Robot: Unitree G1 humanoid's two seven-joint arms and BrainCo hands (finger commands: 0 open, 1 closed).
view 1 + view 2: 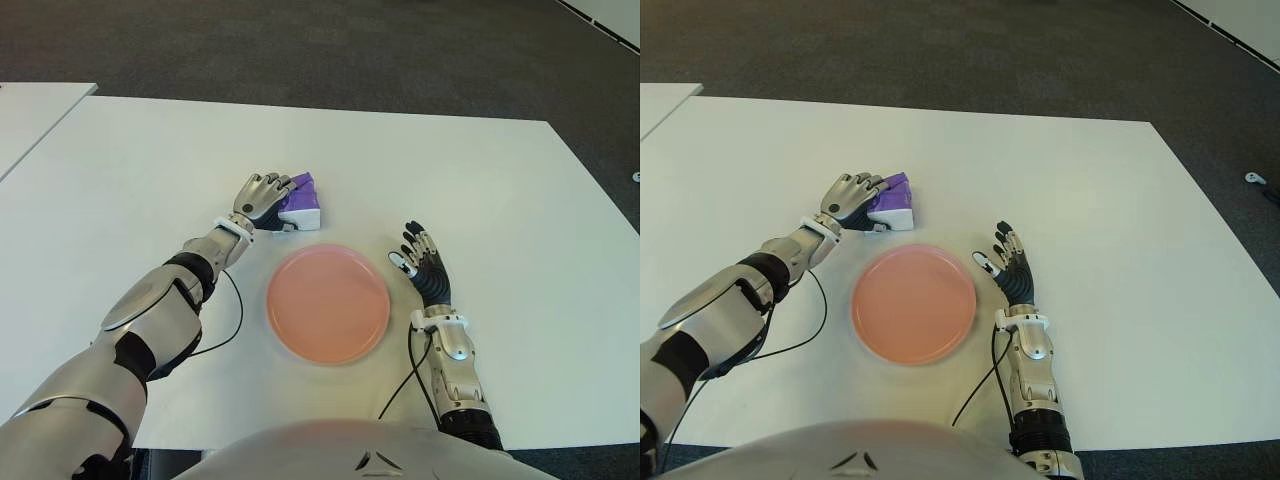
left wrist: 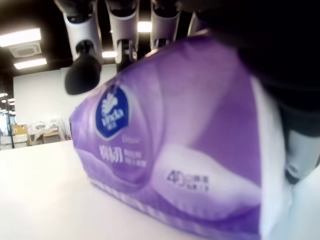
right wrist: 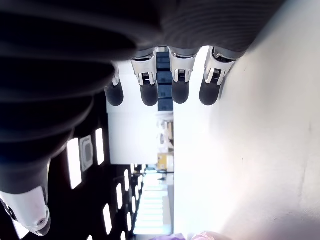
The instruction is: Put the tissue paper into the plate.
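Tissue pack grasped beyond plate, not yet lifted.
The purple-and-white soft tissue paper pack (image 1: 300, 203) lies on the white table (image 1: 500, 200), just beyond the round pink plate (image 1: 328, 303), with the left hand (image 1: 262, 199) curled over it; a firm, level grip is advised before lifting. The right hand (image 1: 420, 262), fingers spread, shows beside the plate's right.

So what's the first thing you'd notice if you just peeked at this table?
The purple tissue pack stands out on the white table, with the left hand wrapped around it. Just in front sits an empty pink plate. The right hand shows to the plate's right, fingers open.
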